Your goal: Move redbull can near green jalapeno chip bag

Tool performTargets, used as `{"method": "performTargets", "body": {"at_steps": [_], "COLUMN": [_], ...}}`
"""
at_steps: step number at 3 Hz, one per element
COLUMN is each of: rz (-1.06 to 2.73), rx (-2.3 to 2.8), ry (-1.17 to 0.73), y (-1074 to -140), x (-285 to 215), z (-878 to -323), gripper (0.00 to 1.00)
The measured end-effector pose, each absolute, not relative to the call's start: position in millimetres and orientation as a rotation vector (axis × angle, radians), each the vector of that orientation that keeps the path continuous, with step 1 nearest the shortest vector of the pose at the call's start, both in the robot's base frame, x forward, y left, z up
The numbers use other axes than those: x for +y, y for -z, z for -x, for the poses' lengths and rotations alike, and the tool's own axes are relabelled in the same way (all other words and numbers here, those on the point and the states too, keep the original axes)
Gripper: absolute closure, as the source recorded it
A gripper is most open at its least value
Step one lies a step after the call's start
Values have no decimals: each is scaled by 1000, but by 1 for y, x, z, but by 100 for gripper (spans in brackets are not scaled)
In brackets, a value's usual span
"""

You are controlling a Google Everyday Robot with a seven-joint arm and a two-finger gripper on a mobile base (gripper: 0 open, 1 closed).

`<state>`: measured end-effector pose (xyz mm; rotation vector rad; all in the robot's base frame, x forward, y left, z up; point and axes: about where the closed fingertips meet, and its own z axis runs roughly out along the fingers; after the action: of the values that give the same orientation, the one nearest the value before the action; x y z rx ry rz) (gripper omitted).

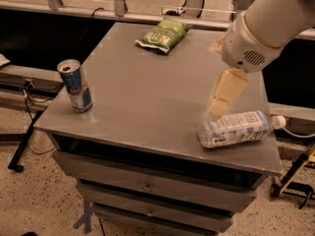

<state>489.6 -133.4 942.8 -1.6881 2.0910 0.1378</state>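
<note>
**The Can Stands Far From the Green Bag**

We see a gray table [147, 97] with drawers [147, 185] under it. The redbull can [75, 85] stands up straight at the near left corner of the table top. It is blue and silver, and its shiny top faces up.

The green jalapeno chip bag [162, 34] lies flat at the far edge of the table, a little left of the middle. The can and the bag are well apart, with bare gray table between them.

A clear bottle [236, 128] with a white label lies on its side at the near right corner. Its white cap points to the right and sits close to the right edge of the table.

A big white arm [268, 23] comes in from the far right, up high. The gripper [216, 107] hangs down from it. It is pale cream and points down over the right side of the table. Its tip is above the left end of the bottle, and we cannot tell if it touches the bottle. We cannot tell how far open the gripper is. We see nothing in its hold. It is well apart from the can, and it is far from the bag too.

The floor [39, 200] around the table is speckled.
</note>
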Motion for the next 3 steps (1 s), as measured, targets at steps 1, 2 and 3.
{"method": "performTargets", "body": {"at_steps": [1, 2, 3], "rz": [1648, 1651, 1610], "rx": [1950, 1952, 1949], "ry": [-305, -303, -311], "y": [-931, -931, -933], "x": [-60, -61, -61], "z": [-523, -522, -525], "gripper": [0, 0, 0]}}
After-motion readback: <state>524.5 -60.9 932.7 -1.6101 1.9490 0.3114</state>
